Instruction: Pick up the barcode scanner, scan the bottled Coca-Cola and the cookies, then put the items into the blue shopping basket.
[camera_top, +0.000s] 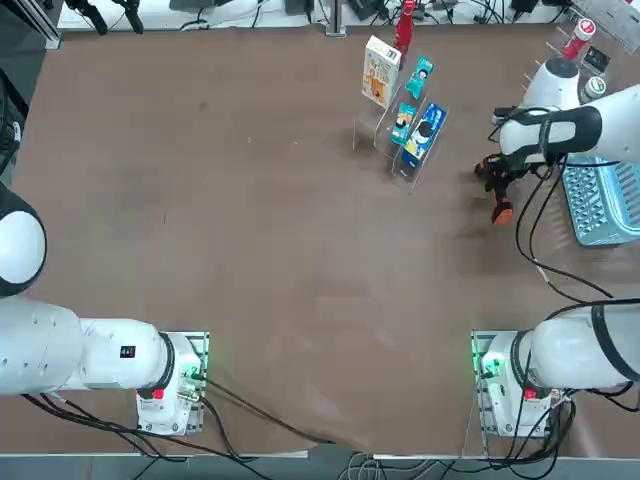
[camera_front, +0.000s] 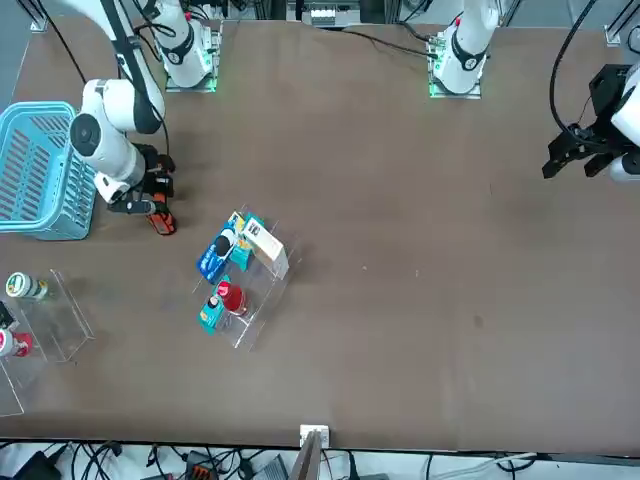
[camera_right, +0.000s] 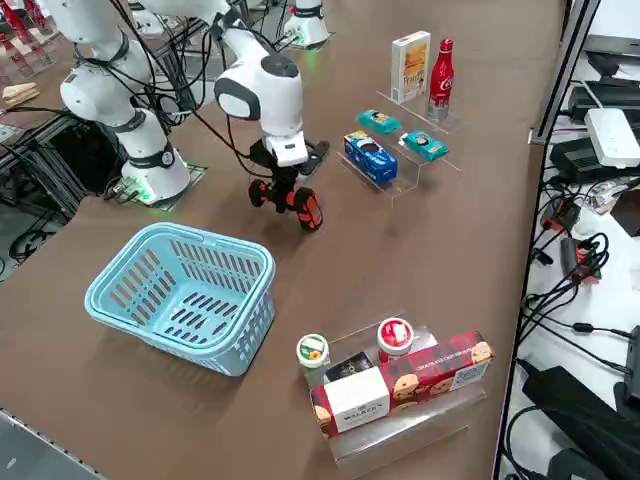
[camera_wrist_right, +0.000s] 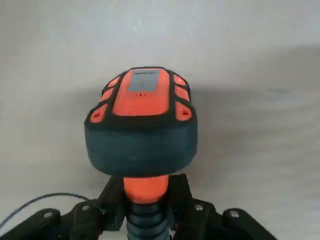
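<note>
My right gripper (camera_top: 495, 173) is shut on the handle of the barcode scanner (camera_top: 499, 195), a black body with orange trim, held low over the table just left of the blue shopping basket (camera_top: 605, 205). In the right wrist view the scanner's head (camera_wrist_right: 142, 130) fills the middle, with its orange handle clamped between my fingers (camera_wrist_right: 107, 207). The bottled Coca-Cola (camera_right: 441, 68) and the cookies (camera_right: 410, 65) stand upright side by side on a clear stand at the far edge, well apart from the gripper (camera_right: 282, 182). The basket (camera_right: 185, 290) holds nothing.
A blue packet (camera_right: 370, 157) and two teal packets (camera_right: 424, 146) sit on a clear stepped stand between the scanner and the cookies. A second clear stand (camera_right: 400, 385) by the basket holds a red box and two small bottles. A dark cable (camera_top: 545, 265) trails from my right arm.
</note>
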